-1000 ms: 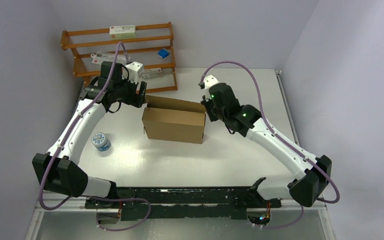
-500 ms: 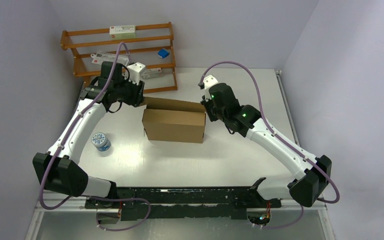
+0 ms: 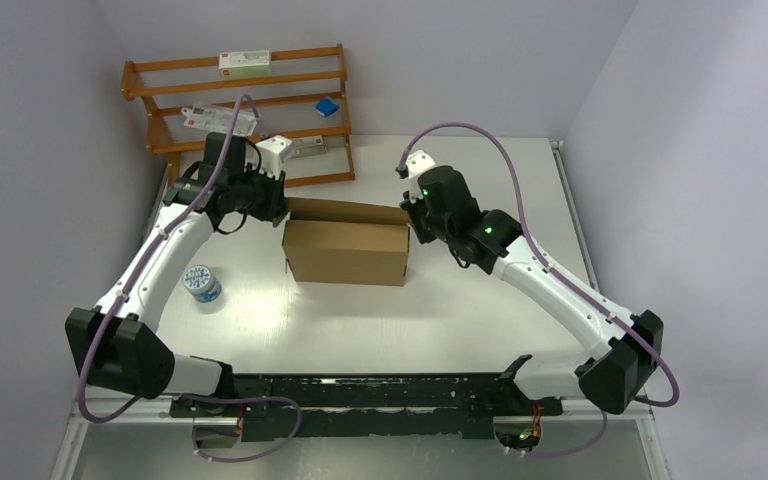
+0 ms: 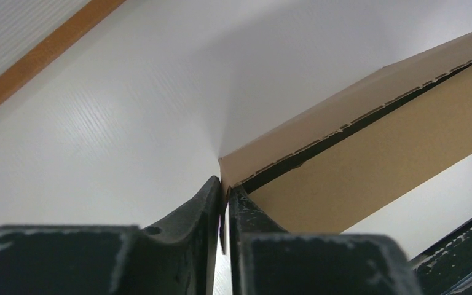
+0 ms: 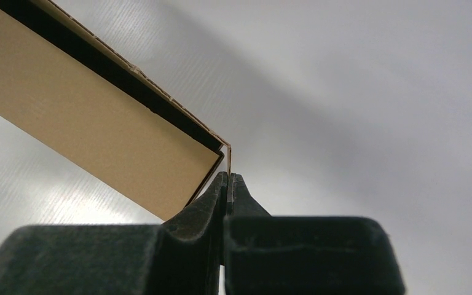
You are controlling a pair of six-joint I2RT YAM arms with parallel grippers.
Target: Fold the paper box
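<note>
The paper box (image 3: 348,250) is plain brown cardboard and stands in the middle of the white table with its back panel raised. My left gripper (image 3: 278,205) is at the box's back left corner, shut on the cardboard edge (image 4: 224,184), which sits pinched between the two black fingers (image 4: 196,209). My right gripper (image 3: 415,222) is at the back right corner, shut on the thin wall edge (image 5: 228,161) of the box (image 5: 98,129). The top flap of the box (image 4: 369,153) faces both wrist cameras.
An orange wooden rack (image 3: 250,100) with small white cartons and a blue item stands at the back left, close behind my left wrist. A small round blue-and-white tub (image 3: 201,283) sits on the table (image 3: 380,320) left of the box.
My left gripper has closed from wide open onto the box's back left corner and shifted slightly right. The right arm and the box have stayed put.
</note>
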